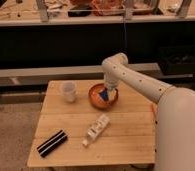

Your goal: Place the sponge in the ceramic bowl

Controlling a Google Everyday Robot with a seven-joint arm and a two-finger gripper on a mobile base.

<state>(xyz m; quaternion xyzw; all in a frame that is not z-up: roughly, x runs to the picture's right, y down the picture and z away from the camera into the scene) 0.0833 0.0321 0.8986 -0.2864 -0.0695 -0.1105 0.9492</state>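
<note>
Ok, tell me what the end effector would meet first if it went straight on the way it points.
The end effector points down into the ceramic bowl, with the sponge at its tip. First contact would probably be the sponge, then the bowl's inner surface, though depth is unclear.

So the round orange-brown ceramic bowl (94,100) is sitting near the back of the wooden table (131,125), around frame centre. The small translucent white cup (68,91) is sitting just left of it. The gripper (110,91) is hanging over the bowl's right half, right at the small blue sponge (105,95). The white bottle (96,129) is lying in front of the bowl, and the black-and-white striped flat block (52,143) is lying lower left.
</note>
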